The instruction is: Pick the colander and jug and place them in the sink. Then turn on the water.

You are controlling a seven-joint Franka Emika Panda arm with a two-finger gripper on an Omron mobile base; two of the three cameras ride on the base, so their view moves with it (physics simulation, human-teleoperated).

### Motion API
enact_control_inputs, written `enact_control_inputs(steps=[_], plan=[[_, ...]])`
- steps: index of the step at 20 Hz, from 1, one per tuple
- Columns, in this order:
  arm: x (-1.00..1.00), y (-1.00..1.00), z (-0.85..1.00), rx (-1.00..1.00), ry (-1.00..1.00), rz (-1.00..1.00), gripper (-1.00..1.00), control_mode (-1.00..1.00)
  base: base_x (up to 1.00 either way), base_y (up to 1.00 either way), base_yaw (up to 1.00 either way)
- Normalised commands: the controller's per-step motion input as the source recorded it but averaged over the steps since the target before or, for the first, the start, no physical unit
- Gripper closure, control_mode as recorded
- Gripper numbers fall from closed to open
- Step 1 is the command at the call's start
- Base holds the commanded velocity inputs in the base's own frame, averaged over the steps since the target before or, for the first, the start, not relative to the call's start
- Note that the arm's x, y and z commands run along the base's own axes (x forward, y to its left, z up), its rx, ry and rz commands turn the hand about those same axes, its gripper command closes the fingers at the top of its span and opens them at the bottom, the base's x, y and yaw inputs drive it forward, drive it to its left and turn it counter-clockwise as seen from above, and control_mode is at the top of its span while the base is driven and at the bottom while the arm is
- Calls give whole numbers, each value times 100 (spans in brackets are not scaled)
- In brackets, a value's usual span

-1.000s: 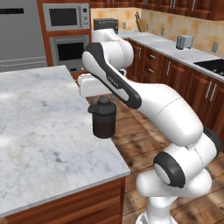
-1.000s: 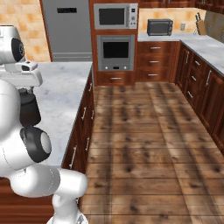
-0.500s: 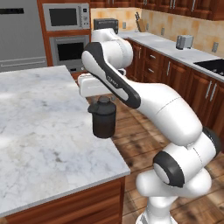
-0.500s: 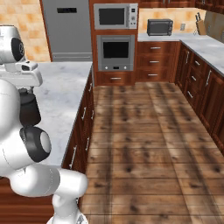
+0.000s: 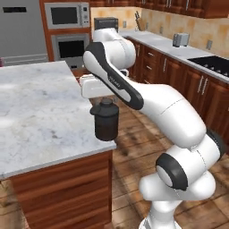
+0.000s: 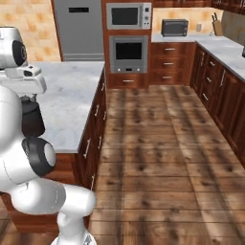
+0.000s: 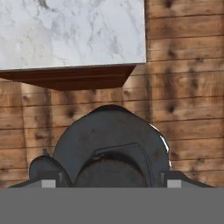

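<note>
The jug (image 5: 106,125) is a small dark lidded jar hanging upright beside the corner of the marble island (image 5: 40,107). My gripper (image 5: 105,103) comes down on it from above, shut on its top. In the hand view the jug (image 7: 109,140) sits between my two fingertips, over the wood floor and just off the island's corner (image 7: 74,35). In the right base view the jug (image 6: 32,125) shows partly behind my arm. The colander, the sink and the water are out of view.
A wood floor (image 6: 162,143) runs between the island and the wall cabinets. A back counter (image 5: 179,51) carries a toaster (image 5: 180,39) and a black flat stovetop (image 5: 212,62). Built-in ovens (image 6: 128,38) and a fridge (image 6: 76,28) stand at the far wall.
</note>
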Motion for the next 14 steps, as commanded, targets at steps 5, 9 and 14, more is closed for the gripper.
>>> enact_control_inputs(steps=[5,9,14], plan=[[0,0,0,0,0,0,100,100,-1,0,67],[0,0,0,0,0,0,100,100,0,0,100],[0,0,0,0,0,0,100,100,7,0,100]])
